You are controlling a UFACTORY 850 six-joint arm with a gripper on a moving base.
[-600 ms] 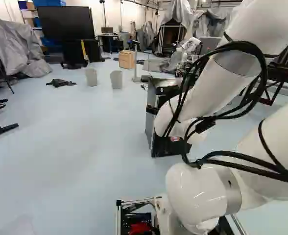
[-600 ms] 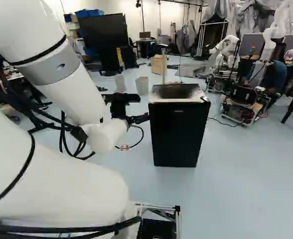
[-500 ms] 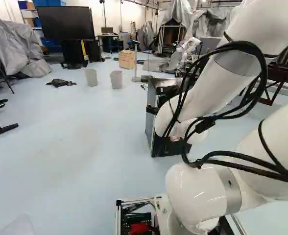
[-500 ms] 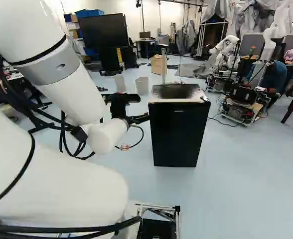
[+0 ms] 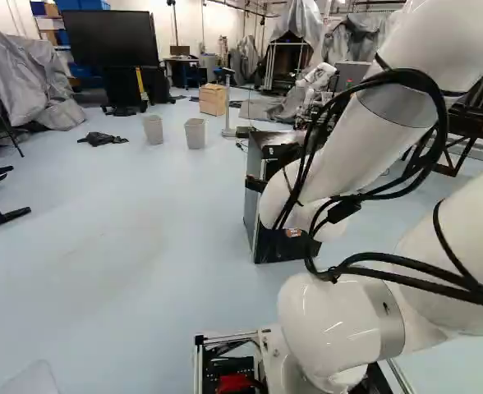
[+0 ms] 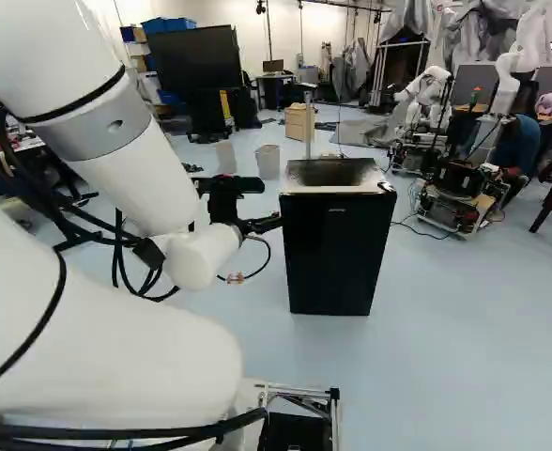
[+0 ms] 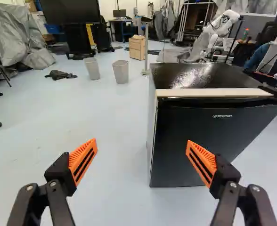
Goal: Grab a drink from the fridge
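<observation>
In the right base view my gripper (image 6: 262, 225) is beside the near left upper edge of the small black fridge (image 6: 337, 254). The wrist view shows the gripper (image 7: 142, 143) open, its orange pads wide apart and nothing between them. One finger overlaps the fridge's dark front (image 7: 195, 132) in that view, the other has floor behind it. The fridge door is shut; a pale strip runs along the front edge of the glossy top. In the left base view my arm hides much of the fridge (image 5: 253, 215). No drink shows.
Two grey bins (image 7: 92, 68) (image 7: 121, 71) and a wooden cabinet (image 7: 137, 47) stand beyond the fridge. Another robot (image 6: 428, 94) is behind it, near a wheeled cart (image 6: 452, 202). Grey-covered things (image 5: 28, 78) and a large black screen (image 5: 110, 38) stand farther off.
</observation>
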